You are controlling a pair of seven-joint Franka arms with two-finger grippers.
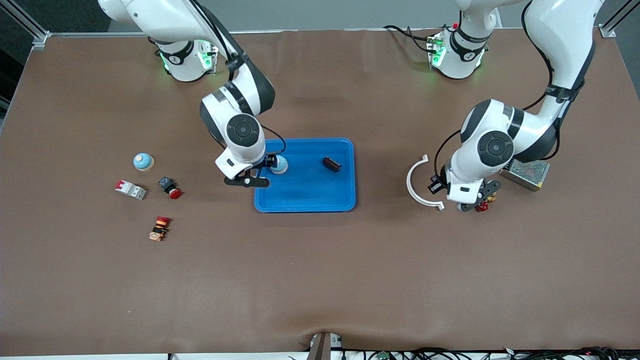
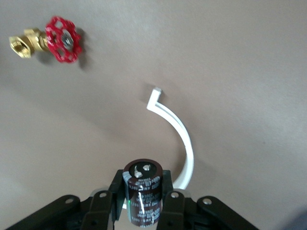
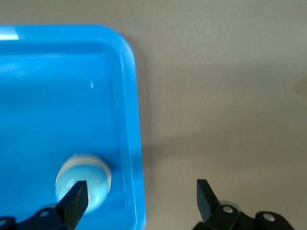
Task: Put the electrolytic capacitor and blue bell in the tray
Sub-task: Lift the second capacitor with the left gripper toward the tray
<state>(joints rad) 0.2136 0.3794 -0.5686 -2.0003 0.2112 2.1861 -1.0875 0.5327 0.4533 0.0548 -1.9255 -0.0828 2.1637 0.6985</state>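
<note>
One blue bell (image 1: 279, 165) and one dark capacitor (image 1: 331, 164) lie in the tray (image 1: 305, 200) at frame centre. The right gripper (image 3: 141, 196) hangs wide open, empty, over the tray's rim. The left gripper (image 2: 144, 203) clamps an electrolytic capacitor (image 2: 142, 196) at centre right.

The shallow bright-blue plastic tray (image 3: 72, 96) looks smooth and glossy. The brown worktop (image 1: 320, 275) is matt. The dark cylindrical capacitor (image 2: 142, 199) has a shiny sleeve; the curved white plastic strip (image 2: 180, 139) looks smooth.

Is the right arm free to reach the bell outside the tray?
Likely yes: the right gripper hangs open and empty over the tray rim, and that bell stands clear of the breaker.
</note>
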